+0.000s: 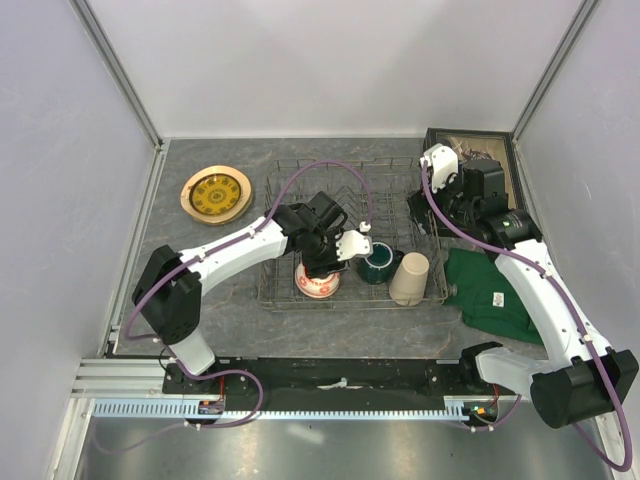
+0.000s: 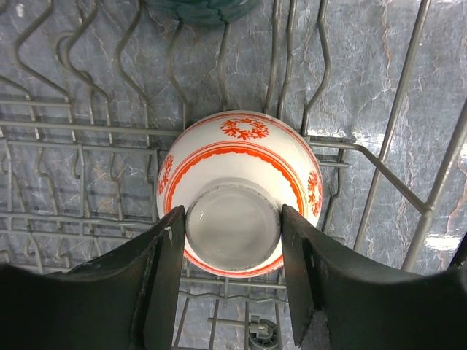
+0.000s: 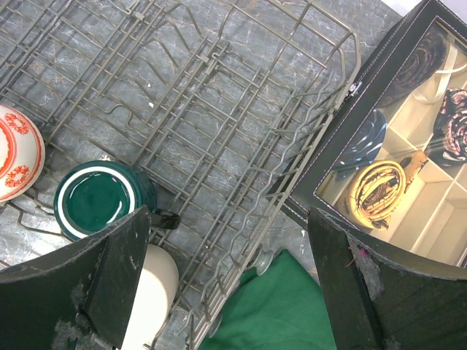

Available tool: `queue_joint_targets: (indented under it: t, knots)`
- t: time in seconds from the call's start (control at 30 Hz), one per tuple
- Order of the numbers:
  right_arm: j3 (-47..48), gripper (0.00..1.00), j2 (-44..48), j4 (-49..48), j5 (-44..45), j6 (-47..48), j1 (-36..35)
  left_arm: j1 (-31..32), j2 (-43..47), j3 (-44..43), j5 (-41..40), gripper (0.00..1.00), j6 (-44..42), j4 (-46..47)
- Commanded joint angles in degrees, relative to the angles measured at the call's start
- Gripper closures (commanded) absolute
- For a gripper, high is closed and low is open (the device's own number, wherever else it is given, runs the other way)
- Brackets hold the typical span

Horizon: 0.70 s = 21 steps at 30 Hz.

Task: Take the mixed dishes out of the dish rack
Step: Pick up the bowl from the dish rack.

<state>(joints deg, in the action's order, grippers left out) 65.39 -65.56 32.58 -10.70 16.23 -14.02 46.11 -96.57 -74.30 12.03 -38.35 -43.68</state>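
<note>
- left gripper is clamping the foot of the small red-and-white bowl, with both fingers pressing against its sides.
- The bowl is sitting upside-down on the wires of the dish rack, at the near left; as far as I can tell it isn't lifted.
- right gripper is hanging with jaws wide apart, gripping nothing, above the rack's right end just beside the dark glass-lidded box.
- Progress: the gold-brown patterned plate is lying on the table left of the rack, so I'm counting that one done.
- Left to do: the bowl, the dark green handled mug and the tall beige tumbler are all sitting in the rack's near row. No other dish is showing. I'm judging this as early on.
- View differences: the left wrist is showing the finger contact on the bowl's foot, which the top camera is hiding under the arm.
- The right wrist is showing the box's compartments and the green folded cloth edge up close.
- Only the top view is catching the unloaded plate.
</note>
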Motion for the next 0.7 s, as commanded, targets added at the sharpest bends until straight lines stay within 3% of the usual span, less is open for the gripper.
queue_joint_targets:
  t: [0.0,0.33,0.67]
  knots:
    - [0.36,0.04,0.52,-1.82,-1.17,-0.32,0.31,0.12,3.93,-2.43,-0.52,0.98,1.43,0.88]
    - [0.18,0.04,-0.53,-3.31,-1.16,-1.72,0.83,-2.6,6.13,-3.13,-0.87,0.98,5.03,4.74]
    - [3.52,0.04,-6.85,-5.07,-11.53,-7.52,5.67,-12.09,11.93,-3.92,9.66,0.99,11.45,9.75]
